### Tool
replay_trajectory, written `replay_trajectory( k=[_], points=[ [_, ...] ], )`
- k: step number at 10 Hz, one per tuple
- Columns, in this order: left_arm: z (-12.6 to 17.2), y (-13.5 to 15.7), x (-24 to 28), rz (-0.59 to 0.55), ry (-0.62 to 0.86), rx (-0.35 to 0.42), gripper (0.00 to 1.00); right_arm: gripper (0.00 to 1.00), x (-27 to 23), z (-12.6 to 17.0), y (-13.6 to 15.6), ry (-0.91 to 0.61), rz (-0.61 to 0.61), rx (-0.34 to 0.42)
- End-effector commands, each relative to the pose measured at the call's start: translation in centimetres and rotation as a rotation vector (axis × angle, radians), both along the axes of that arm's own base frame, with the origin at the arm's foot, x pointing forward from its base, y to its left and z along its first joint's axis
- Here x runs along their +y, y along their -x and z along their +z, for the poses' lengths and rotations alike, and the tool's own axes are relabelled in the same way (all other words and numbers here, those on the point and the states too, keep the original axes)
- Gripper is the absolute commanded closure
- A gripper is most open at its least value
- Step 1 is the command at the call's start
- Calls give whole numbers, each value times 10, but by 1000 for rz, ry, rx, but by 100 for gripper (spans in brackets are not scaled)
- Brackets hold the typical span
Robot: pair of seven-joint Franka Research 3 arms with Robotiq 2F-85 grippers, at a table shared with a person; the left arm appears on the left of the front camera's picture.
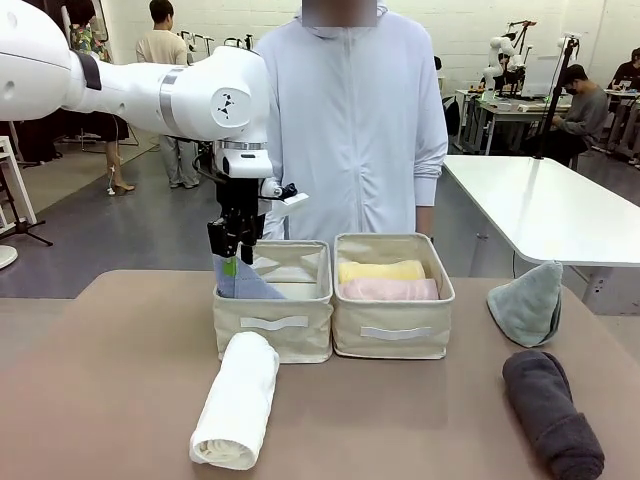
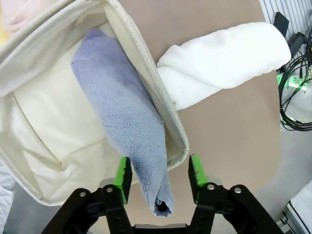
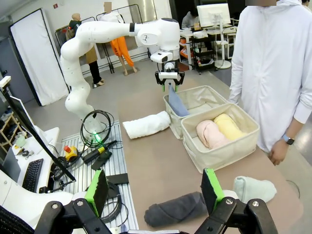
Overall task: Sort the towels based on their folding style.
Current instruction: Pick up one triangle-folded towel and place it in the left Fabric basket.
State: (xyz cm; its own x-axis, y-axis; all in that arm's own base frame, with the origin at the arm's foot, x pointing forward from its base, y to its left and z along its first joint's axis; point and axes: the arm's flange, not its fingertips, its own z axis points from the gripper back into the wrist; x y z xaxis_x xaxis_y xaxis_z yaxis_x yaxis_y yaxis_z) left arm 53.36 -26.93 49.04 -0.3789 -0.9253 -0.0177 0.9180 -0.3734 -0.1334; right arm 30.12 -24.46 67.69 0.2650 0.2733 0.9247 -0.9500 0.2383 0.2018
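Front view: the yellow towel [image 1: 380,270] and pink towel [image 1: 388,290] lie rolled in the right basket [image 1: 393,345]. The light blue cone [image 1: 245,285] stands in the left basket [image 1: 300,345], under my left gripper [image 1: 232,262]. The white roll [image 1: 238,400], grey-green cone [image 1: 528,303] and dark grey roll [image 1: 552,410] lie on the table [image 1: 100,400] — three unsorted.

Left wrist view: jaws spread, with the cone's tip between them — not pinched.

Right wrist view: my right gripper [image 3: 155,179] is spread and empty, facing the dark grey roll.

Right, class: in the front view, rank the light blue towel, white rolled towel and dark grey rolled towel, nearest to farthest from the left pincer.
1. light blue towel: in the left basket, at the left pincer.
2. white rolled towel: just before that basket.
3. dark grey rolled towel: far right, front.
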Motion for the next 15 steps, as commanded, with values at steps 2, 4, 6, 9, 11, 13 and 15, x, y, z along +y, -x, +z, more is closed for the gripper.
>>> replay_trajectory(
  k=[2, 4, 6, 9, 11, 13, 15],
  points=[
    [5, -2, 3, -17, 6, -18, 0, 0, -2, -1, 1, 2, 11, -10],
    [5, -1, 4, -17, 7, -16, 0, 0, -2, -1, 1, 2, 11, -10],
    [7, -1, 4, -12, 14, -16, 0, 0, -2, -1, 1, 2, 11, -10],
    [55, 12, 14, -94, 32, -62, 0, 0, -2, -1, 1, 2, 11, -10],
    [150, 35, 91, -61, -12, -94, 0, 0, -2, -1, 1, 2, 11, -10],
    [197, 65, 165, -6, 95, -177, 0, 0, -2, -1, 1, 2, 11, -10],
    [204, 78, 223, 97, 156, -251, 0, 0, -2, -1, 1, 2, 11, -10]
  ],
)
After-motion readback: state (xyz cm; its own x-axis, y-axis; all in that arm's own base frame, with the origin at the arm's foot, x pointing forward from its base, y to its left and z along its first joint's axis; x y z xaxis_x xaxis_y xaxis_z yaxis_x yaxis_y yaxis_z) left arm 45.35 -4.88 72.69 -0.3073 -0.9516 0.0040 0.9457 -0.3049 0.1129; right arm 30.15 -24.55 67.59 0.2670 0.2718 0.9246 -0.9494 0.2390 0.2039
